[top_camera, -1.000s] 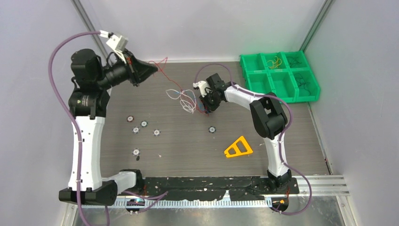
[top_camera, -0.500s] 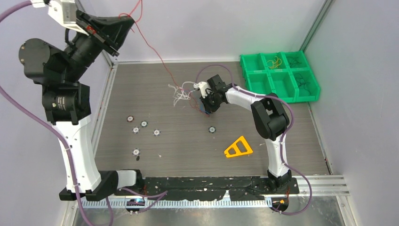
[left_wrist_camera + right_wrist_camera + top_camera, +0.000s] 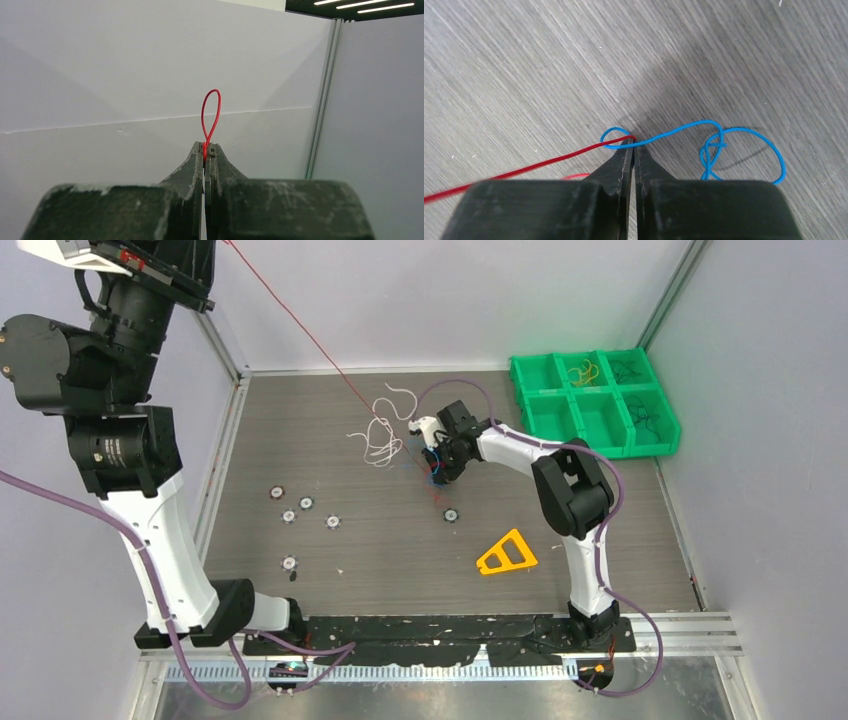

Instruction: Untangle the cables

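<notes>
Since the earlier frame the left arm (image 3: 115,455) has swung up and back toward the far left corner, drawing the red cable (image 3: 320,345) into one taut slanted line, and the white cables (image 3: 378,438) have spread out looser beside the right gripper (image 3: 437,470). From above, that red line runs down into the white loops, and the right gripper sits low over the table (image 3: 400,560) just beside them. On the left wrist view, the left gripper (image 3: 205,148) has its jaws pressed together on the red cable, a small loop standing proud of the tips, well clear of the table. On the right wrist view, the right gripper's jaws are clamped where the red strand meets the blue cable (image 3: 724,145) lying curled on the wood; which of the two it truly pins, I cannot tell. To do this well, I judge the right clamp should stay low and firm as an anchor while the left pulls slowly along the line. If the white loops start to lift with the red, ease off rather than tighten a knot.
</notes>
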Motion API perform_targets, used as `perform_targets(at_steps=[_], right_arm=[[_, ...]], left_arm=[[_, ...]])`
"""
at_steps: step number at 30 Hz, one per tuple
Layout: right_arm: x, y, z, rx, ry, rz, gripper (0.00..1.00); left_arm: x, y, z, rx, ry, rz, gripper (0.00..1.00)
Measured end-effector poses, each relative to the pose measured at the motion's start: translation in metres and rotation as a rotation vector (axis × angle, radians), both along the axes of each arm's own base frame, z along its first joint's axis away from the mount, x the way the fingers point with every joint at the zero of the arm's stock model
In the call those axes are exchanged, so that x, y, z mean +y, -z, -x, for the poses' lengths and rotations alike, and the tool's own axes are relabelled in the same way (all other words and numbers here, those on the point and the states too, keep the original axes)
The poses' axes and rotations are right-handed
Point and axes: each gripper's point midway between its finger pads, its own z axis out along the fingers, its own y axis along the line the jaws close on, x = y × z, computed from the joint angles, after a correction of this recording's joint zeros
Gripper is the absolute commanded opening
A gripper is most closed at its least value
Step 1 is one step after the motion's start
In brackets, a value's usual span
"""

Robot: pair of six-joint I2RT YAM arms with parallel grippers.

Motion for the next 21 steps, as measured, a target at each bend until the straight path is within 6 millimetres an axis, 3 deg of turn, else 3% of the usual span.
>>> perform_targets(at_steps=[3,5,8,11,15,17,21], right_arm=[[0.001,-0.003,0.007,0.022,-0.027,-0.012,0.52],[-0.002,-0.008,0.015,0.038,-0.058,-0.021,0.68],[-0.006,-0.033,0.025,0.03,-0.121,-0.05,0.82],[0.0,-0.086,0.027,-0.049,-0.197,-0.116,0.85],[0.016,-0.177,0.018,-0.219,-0.275,-0.247,0.86],[0.022,-0.209,0.019,-0.273,-0.3,-0.303,0.86],[0.03,-0.243,0.03,-0.298,-0.32,-0.394,0.92]], left_arm=[[-0.003,0.001,0.003,-0.01,0.022,0.0,0.0],[-0.01,0.007,0.006,0.0,0.07,0.0,0.0],[-0.02,0.023,0.006,0.041,0.147,0.002,0.0],[-0.027,0.04,-0.002,0.092,0.203,0.011,0.0],[-0.032,0.062,-0.018,0.167,0.247,0.029,0.0],[-0.033,0.071,-0.024,0.194,0.26,0.032,0.0],[-0.037,0.092,-0.031,0.254,0.288,0.032,0.0]])
